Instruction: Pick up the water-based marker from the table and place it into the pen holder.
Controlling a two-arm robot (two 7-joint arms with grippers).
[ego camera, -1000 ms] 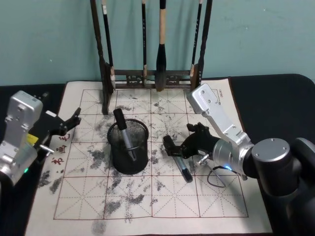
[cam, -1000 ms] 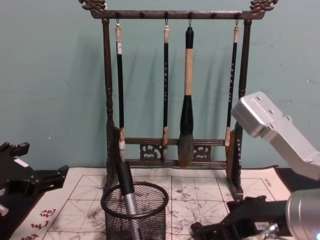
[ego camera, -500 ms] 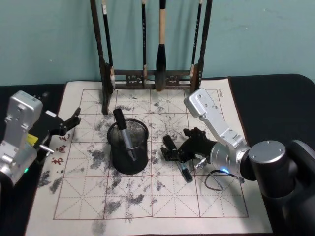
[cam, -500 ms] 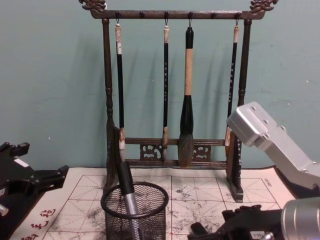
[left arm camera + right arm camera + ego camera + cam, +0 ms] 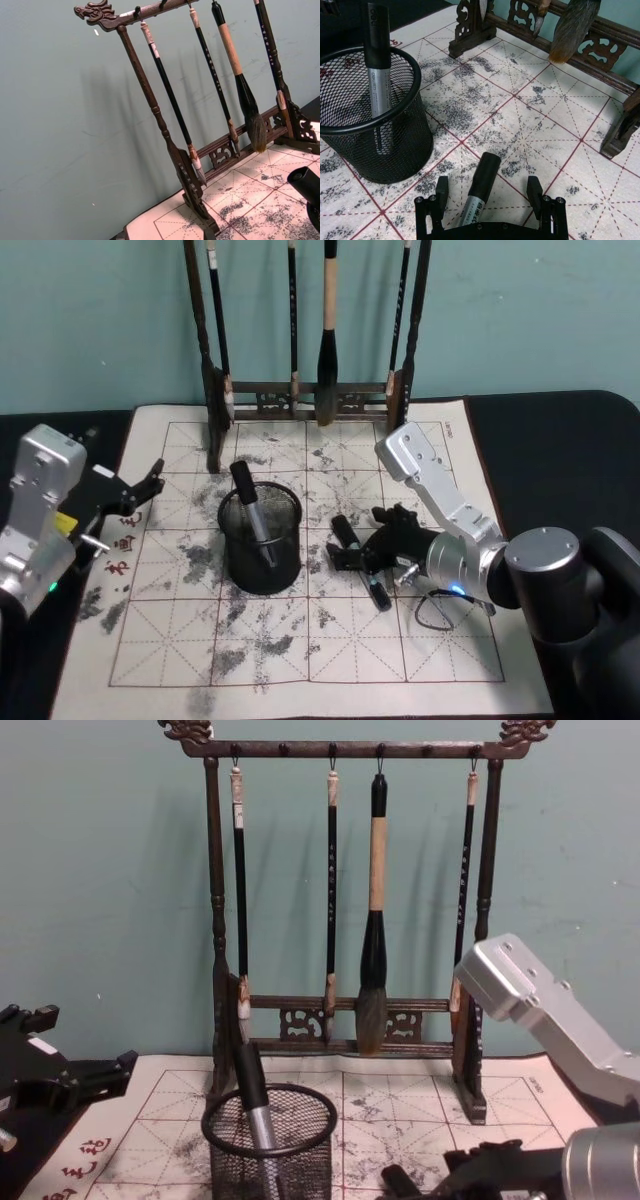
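Two markers were to be seen: one silver-barrelled marker (image 5: pixel 379 75) was stood leaning inside the black wire-mesh pen holder (image 5: pixel 262 565), and the other, the water-based marker (image 5: pixel 482 177), was laid flat on the white felt calligraphy mat (image 5: pixel 260 650) spread over the dark worktop (image 5: pixel 560 440), just to the right of the holder. The right hand (image 5: pixel 487 186) was set low over this marker, released, with its jaws spread to either side of the barrel and apart from it, so the grasp was judged to be in hand but not yet made. Closing on the barrel would be called for next, followed by a lift, a short carry leftward over the holder's rim, and a tilt toward upright so that the marker could be dropped in beside the one already there. The left hand (image 5: pixel 135 492) was parked at the mat's left edge; whether it was released or clenched could not be told.
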